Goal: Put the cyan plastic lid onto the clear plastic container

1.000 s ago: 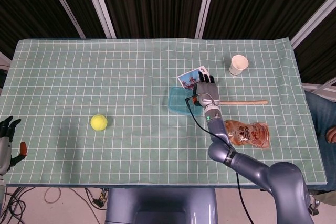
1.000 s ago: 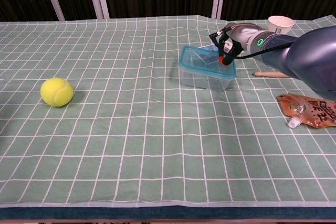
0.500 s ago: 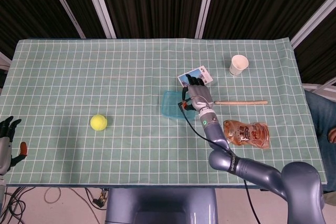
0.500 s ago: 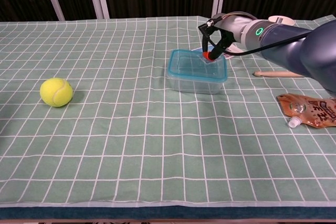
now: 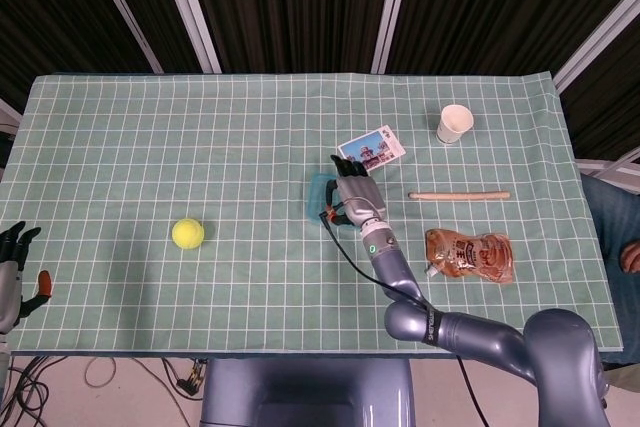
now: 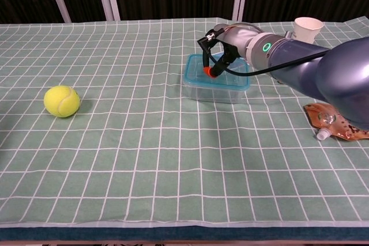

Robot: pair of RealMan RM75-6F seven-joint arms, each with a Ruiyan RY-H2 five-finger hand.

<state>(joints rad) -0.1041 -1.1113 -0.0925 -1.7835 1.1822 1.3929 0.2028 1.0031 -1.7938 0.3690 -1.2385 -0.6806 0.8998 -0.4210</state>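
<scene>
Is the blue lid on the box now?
Yes, it looks on. The cyan lid lies flat across the top of the clear container, with the right hand just above it. Whether it is snapped shut, I cannot tell.

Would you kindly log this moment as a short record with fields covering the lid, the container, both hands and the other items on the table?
lid: cyan plastic lid lies flat on top of the container
container: clear plastic container stands upright on the green checked tablecloth
right hand: right hand is over the lid's left part, fingers pointing down at it; contact unclear
left hand: left hand at the table's left edge, holding nothing
other items: tennis ball, paper cup, wooden stick, photo card, orange pouch
</scene>
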